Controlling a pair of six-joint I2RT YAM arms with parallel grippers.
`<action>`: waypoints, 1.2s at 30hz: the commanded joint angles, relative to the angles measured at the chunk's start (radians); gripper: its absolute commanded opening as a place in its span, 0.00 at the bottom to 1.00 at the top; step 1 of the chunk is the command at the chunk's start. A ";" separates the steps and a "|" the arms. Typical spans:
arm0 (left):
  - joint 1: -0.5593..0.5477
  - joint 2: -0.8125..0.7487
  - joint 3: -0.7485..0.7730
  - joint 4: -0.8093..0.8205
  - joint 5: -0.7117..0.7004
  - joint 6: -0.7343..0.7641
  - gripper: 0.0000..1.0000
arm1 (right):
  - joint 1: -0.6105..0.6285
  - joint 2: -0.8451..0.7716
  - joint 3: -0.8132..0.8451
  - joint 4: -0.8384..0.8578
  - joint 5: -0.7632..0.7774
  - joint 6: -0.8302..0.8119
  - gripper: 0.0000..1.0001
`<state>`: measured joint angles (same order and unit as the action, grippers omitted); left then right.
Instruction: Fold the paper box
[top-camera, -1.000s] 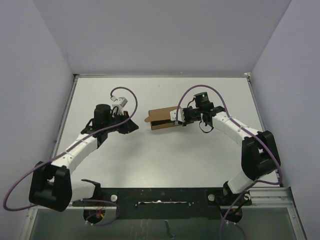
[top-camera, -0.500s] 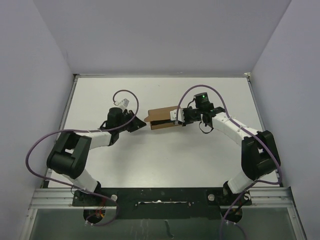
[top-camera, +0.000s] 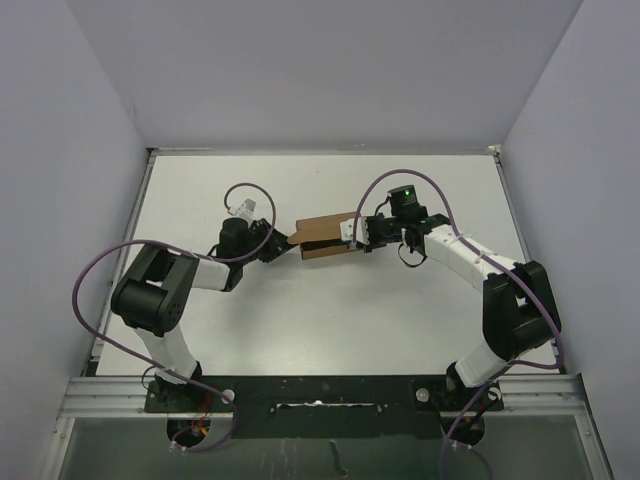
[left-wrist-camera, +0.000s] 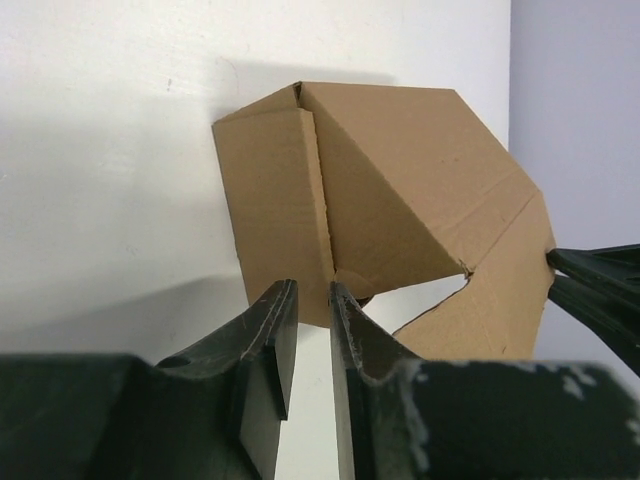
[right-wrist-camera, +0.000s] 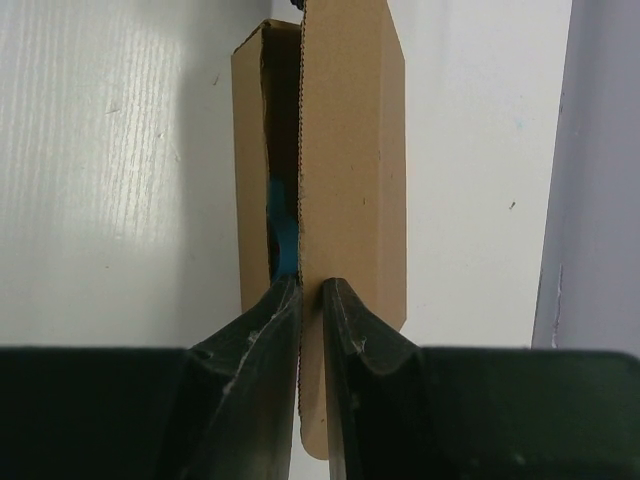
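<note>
Light, crease-prone paper box (top-camera: 322, 238) is pinched by one wall in the near-shut right jaws, its end flap (left-wrist-camera: 270, 200) at the tips of the slit-open left jaws (grip there cannot be told); panels are best taken near the scored creases.

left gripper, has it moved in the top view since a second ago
Yes. The left gripper has shifted right, away from the left edge of the table, up to the left end of the paper box.

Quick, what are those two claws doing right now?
Left gripper: slightly open, holding nothing.
Right gripper: closed on the plain brown cardboard box, pinching its panel.
</note>
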<state>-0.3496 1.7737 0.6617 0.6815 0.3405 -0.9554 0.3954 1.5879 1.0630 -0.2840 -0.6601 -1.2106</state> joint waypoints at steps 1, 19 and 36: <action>0.000 0.033 0.008 0.133 0.015 -0.042 0.20 | 0.007 -0.021 -0.010 0.015 -0.036 0.018 0.15; -0.022 0.090 0.063 0.128 0.056 -0.074 0.27 | 0.007 -0.020 -0.016 0.014 -0.045 0.022 0.14; 0.015 -0.098 -0.115 0.105 0.021 -0.034 0.30 | 0.003 -0.017 -0.032 0.002 -0.033 0.000 0.14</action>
<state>-0.3527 1.8057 0.6067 0.7643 0.3775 -1.0203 0.3954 1.5879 1.0348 -0.2863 -0.6735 -1.1973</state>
